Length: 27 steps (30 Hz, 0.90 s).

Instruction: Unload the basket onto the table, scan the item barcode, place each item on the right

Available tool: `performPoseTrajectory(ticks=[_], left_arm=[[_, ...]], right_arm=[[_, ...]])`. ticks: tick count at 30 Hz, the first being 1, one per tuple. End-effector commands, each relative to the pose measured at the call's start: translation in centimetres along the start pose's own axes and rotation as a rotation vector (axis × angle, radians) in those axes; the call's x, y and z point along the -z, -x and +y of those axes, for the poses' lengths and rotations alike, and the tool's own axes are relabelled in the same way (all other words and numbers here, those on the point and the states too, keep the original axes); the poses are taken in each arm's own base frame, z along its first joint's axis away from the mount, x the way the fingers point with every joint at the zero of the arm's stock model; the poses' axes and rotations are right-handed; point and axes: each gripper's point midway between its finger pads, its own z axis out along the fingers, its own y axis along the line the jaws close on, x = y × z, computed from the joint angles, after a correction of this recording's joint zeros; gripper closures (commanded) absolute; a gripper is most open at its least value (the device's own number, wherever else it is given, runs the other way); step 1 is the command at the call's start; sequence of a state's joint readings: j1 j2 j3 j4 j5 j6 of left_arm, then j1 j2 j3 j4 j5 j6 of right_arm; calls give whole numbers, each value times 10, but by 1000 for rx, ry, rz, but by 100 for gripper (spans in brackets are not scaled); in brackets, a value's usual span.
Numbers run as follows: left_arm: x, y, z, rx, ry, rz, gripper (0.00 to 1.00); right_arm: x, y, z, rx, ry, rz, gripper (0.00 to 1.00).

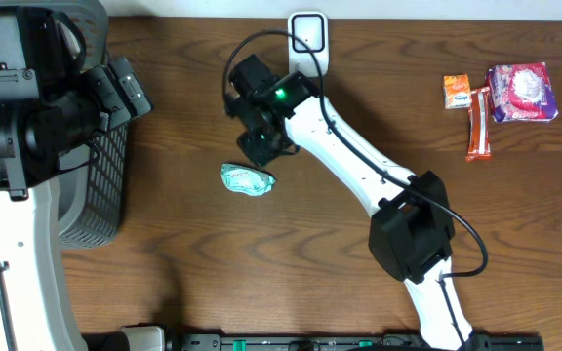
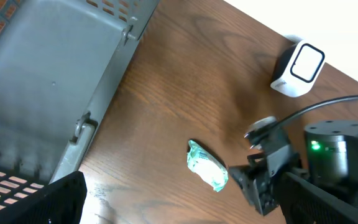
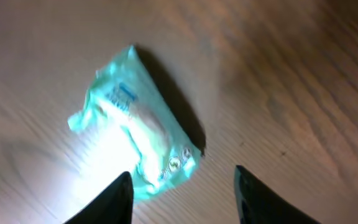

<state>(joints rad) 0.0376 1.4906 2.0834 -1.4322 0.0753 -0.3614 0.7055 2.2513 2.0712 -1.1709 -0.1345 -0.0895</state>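
- Dark fingertips (image 3: 114, 199) of the right end effector (image 3: 182, 193) fill the bottom of its wrist view. They stand partly apart with nothing between them.
- Just below and ahead of them lies the green packet (image 3: 135, 124), flat on the worktop (image 1: 379, 88) near its middle and touching neither finger.
- Beyond it, at the middle of the far edge, stands the white scanner (image 1: 308, 39), window up.
- My guess is the step is gripping the packet for the scanner. Drop straight down and pinch across the narrow width. Keep the pads off the printed face so the barcode stays bare, and close gently, since the crinkly wrapper looks likely to slip.
- By the left edge, the left end effector (image 1: 125, 88) hangs wide open and empty over the grey basket (image 1: 100, 185).
- Snack packs (image 1: 522, 93) sit in the far right corner, well apart.
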Motion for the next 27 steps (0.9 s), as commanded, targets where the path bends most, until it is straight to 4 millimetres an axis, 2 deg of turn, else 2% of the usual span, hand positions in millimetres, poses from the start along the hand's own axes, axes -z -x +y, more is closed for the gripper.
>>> performPoseTrajectory(ticks=[1,5,10,19,21,23,26,27], left_arm=[[-3,0,3,-10,13,4,2],[-3,0,3,-10,14,4,2],[-3,0,3,-10,13,4,2],[-3,0,3,-10,13,4,2],[-3,0,3,-10,14,4,2],[-3,0,3,-10,13,4,2],[-3,0,3,-10,13,4,2],[-3,0,3,-10,14,4,2]], right_arm=[[-12,-4,18,285,18,35,47],[-15,-4,28,367,21,36,44],[-22,1,26,372,4,27,39],[-64,-11,24,365,20,102,40],[-73,-15,24,344,23,123,43],[-81,-17,23,324,22,136,59],[-85,-16,17,274,-11,138,91],[-85,-13,12,245,-41,130,99]])
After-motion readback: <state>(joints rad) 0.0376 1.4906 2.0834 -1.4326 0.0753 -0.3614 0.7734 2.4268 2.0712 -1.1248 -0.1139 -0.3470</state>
